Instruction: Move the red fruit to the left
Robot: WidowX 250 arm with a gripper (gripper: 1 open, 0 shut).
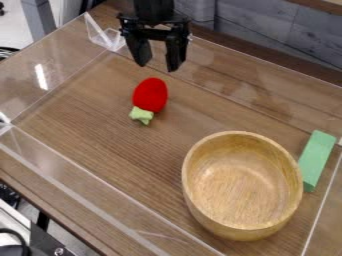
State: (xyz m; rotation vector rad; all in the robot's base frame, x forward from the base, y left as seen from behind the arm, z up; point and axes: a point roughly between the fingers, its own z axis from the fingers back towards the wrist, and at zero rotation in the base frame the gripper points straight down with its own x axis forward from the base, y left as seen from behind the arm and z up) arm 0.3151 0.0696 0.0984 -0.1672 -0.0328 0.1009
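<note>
So nearest us we've got the clear plastic wall (80, 215) edging the wooden surface (80, 125), then the wooden bowl (243, 185) front right with a flat green block (317, 159) just beside it at the right edge. Plenty of bare wood on the left. Mid-surface lies the red fruit (150, 97), matt red, pale green leafy cap pointing toward us. Farther back the black tool (156, 62) hangs above it, fingers spread wide, gripping nothing

Matt red felt-looking fruit (150, 95); smooth round wooden bowl (243, 185); matt flat green block (317, 159); wood-grain tabletop (94, 120); clear glossy plastic walls (60, 45).
</note>
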